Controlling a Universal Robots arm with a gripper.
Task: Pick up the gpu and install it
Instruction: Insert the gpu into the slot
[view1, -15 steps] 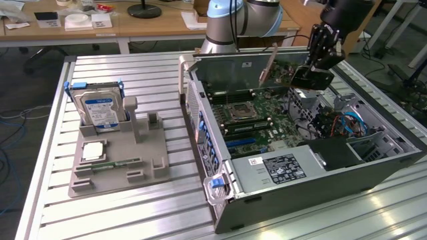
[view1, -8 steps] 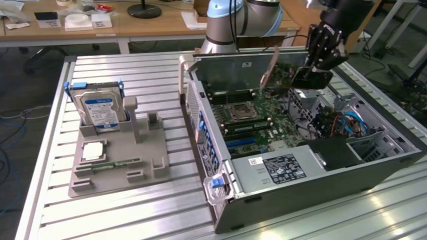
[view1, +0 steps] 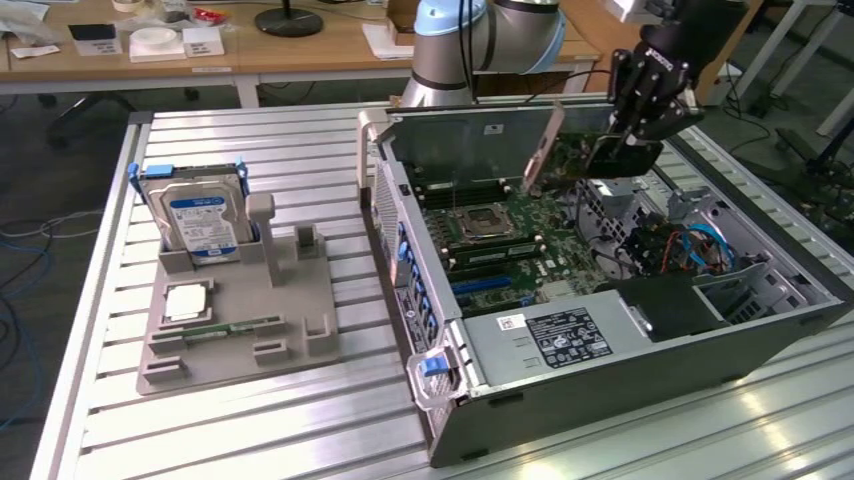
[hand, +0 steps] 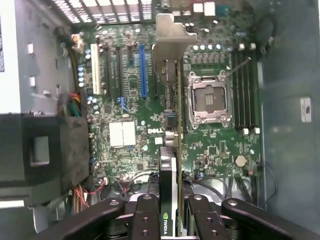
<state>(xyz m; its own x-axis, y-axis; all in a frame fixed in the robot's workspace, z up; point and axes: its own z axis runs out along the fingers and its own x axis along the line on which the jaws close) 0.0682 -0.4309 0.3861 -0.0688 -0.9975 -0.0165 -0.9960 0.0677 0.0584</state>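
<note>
Exterior view: sits high, off the arm (view1: 467, 40), and looks down at a slant over the slatted tabletop (view1: 267, 150), far enough back to take in the whole open computer case (view1: 601, 370) on the exterior view's right and the grey parts tray (view1: 227, 345) on its left. Wrist view: rides just behind the tool (hand: 172, 207), faces straight down along its fingers (hand: 145, 215) into the case, close over the motherboard (hand: 130, 115). Shared by both: the motherboard, the processor socket (hand: 210, 97) and the card (hand: 167, 165) gripped in the tool, small from outside, large from the wrist.
</note>
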